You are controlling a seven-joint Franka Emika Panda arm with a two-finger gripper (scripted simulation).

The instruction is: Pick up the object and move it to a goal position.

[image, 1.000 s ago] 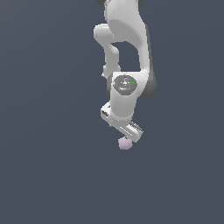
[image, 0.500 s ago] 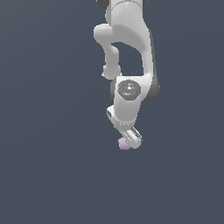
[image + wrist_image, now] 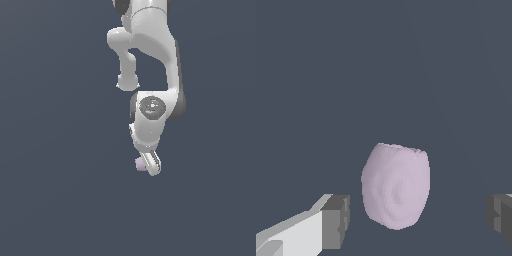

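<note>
The object (image 3: 396, 186) is a pale lilac-pink lumpy blob resting on the dark grey floor. In the wrist view it sits between my two grey finger pads (image 3: 336, 221), with a clear gap on each side. My gripper (image 3: 418, 217) is open around it and touches nothing. In the exterior view the white arm hangs down over the object (image 3: 140, 163), which peeks out at the exterior view's left of the gripper (image 3: 151, 166); the hand hides only its right part.
A flat, dark grey surface (image 3: 60, 190) spreads in every direction. The white arm's links (image 3: 150, 55) rise toward the top edge of the exterior view.
The arm has come down over the object. The gripper now covers only the right part of the blob, which earlier showed fully just below the fingers.
</note>
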